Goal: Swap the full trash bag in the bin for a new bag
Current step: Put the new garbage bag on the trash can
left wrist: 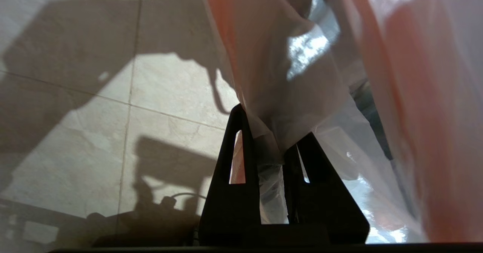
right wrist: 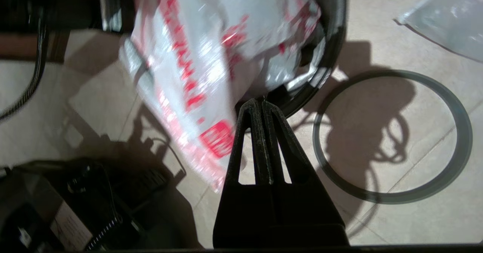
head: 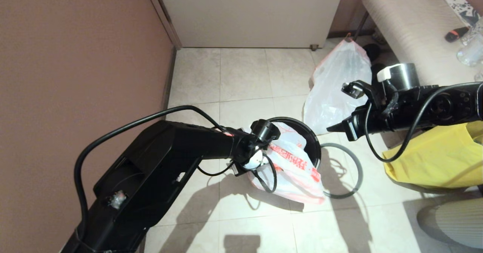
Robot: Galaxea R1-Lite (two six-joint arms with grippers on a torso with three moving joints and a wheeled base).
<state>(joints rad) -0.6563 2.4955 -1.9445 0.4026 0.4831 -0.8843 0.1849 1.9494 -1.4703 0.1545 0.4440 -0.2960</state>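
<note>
The black bin (head: 314,138) stands on the tiled floor in the middle, and the new bag (head: 298,166), limp and white with red lettering, is draped over its near rim and hangs to the floor. My left gripper (left wrist: 273,132) is shut on a fold of the new bag (left wrist: 286,75); in the head view its fingers are hidden under the wrist. My right gripper (head: 334,128) hovers shut and empty just right of the bin (right wrist: 336,38). The grey ring (head: 358,174) lies flat on the floor beside the bin. The full trash bag (head: 336,83) stands behind, to the right.
A yellow fabric bag (head: 434,158) lies on the floor at the right under my right arm. A padded bench (head: 411,19) with small items stands at the back right. A brown wall (head: 75,57) closes the left side, with a white door (head: 249,11) behind.
</note>
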